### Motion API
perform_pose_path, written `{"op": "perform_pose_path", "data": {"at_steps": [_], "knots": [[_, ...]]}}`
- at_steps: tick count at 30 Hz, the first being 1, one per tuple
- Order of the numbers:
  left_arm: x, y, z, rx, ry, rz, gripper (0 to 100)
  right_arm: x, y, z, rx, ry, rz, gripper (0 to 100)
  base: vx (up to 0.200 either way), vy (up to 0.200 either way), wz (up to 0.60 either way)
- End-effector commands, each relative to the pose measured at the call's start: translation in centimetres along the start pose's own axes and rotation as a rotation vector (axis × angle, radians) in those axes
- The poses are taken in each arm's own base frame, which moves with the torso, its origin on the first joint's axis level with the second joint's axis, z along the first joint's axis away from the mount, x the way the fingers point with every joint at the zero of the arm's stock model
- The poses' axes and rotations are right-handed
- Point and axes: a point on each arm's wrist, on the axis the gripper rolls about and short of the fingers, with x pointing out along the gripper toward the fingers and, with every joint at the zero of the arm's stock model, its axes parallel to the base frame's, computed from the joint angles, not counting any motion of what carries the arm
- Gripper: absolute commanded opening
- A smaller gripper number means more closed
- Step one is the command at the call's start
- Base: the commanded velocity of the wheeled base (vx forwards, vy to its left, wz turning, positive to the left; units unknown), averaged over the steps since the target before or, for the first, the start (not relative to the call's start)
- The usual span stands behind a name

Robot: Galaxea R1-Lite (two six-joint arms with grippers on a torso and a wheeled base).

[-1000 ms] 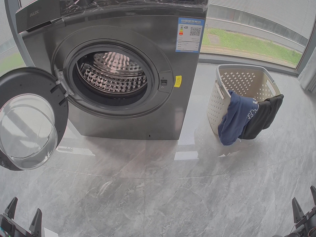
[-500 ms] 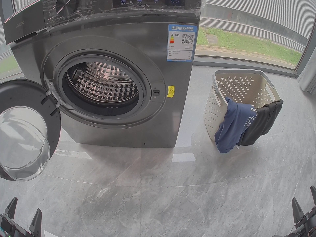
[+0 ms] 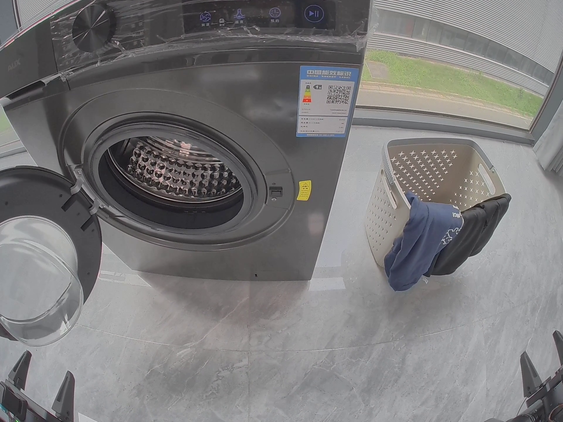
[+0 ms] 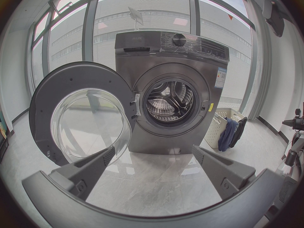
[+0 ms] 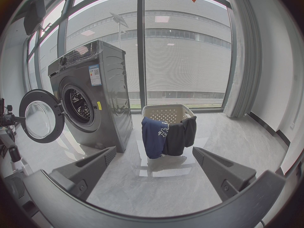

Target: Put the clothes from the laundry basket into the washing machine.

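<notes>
Head camera has shifted closer since the earlier frames; the things themselves have not moved. Left gripper [image 3: 46, 370] and right gripper [image 3: 541, 350] hang low over the glossy marbled floor [image 3: 281, 353], jaws apart, empty. The round glass-bowled door [image 3: 35, 206] stands open on the grey steel washing machine [image 3: 234, 89]. A blue garment [image 3: 422, 241] and a black garment [image 3: 475, 230] drape over the near rim of the perforated cream laundry basket [image 3: 387, 177], well apart from both jaws.

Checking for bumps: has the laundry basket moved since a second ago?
No. The laundry basket keeps its place beside the washing machine; the whole view shifted, so the camera moved.
</notes>
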Motion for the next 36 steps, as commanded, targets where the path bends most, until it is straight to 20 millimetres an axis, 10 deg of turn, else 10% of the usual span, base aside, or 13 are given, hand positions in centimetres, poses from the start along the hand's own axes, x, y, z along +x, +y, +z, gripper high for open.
{"op": "perform_pose_path", "data": {"at_steps": [1, 36], "knots": [[0.01, 0.02, -0.39, 0.0, 0.002, 0.0, 100, 0.03, 0.0, -0.52, 0.0, 0.005, 0.001, 100, 0.0, -0.2, 0.0], [0.01, 0.02, -0.39, 0.0, 0.002, 0.0, 100, 0.04, 0.0, -0.51, 0.0, 0.006, 0.001, 100, 0.0, -0.143, 0.0]]}}
